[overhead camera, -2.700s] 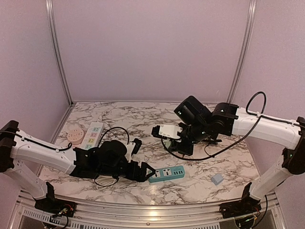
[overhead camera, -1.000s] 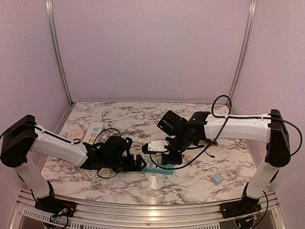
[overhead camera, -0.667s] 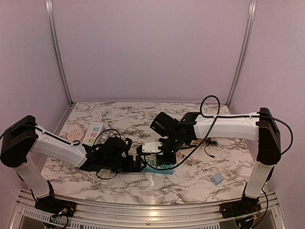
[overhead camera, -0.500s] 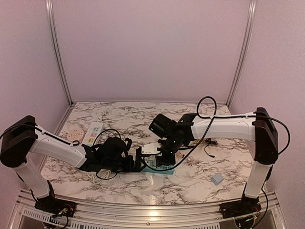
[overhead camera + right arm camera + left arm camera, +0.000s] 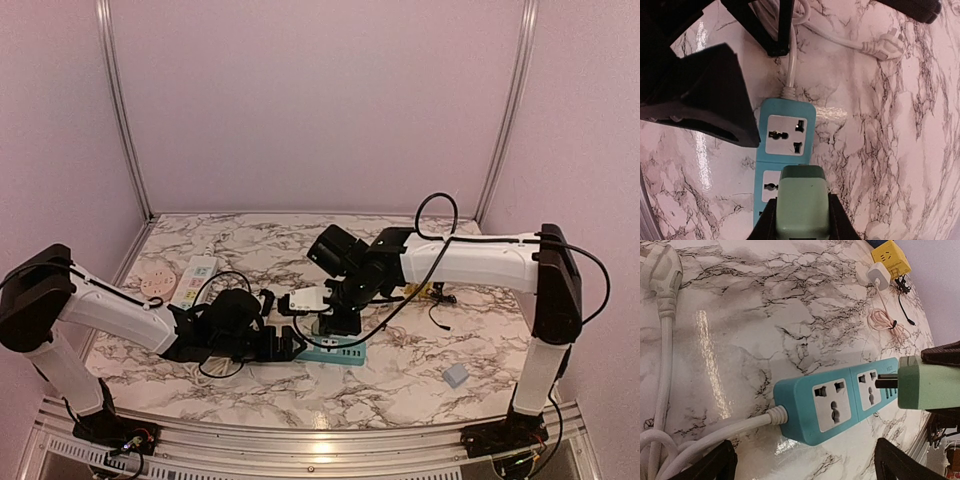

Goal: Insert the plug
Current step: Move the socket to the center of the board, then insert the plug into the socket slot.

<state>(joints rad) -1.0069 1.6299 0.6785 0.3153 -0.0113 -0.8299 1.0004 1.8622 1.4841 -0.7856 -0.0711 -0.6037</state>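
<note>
A teal power strip (image 5: 337, 349) lies on the marble table, and also shows in the left wrist view (image 5: 840, 400) and the right wrist view (image 5: 785, 132). My right gripper (image 5: 318, 304) is shut on a pale green plug (image 5: 802, 207). In the left wrist view the plug (image 5: 930, 382) hovers with its prongs (image 5: 886, 382) just over the strip's second socket, not seated. My left gripper (image 5: 285, 343) is open, its fingers (image 5: 710, 467) spread wide just short of the strip's cord end, not touching it.
The strip's white cord (image 5: 700, 442) loops to a white plug (image 5: 662, 270). A white power strip (image 5: 195, 280) and a round pink socket (image 5: 155, 286) lie far left. A grey-blue block (image 5: 456, 376) sits front right. A yellow cube (image 5: 890, 257), white charger (image 5: 878, 275) and coiled cable (image 5: 882, 320) lie beyond.
My right arm has carried the plug left and down until it sits over the teal strip. My left gripper has stayed open by the strip's cord end, which has shifted slightly left.
</note>
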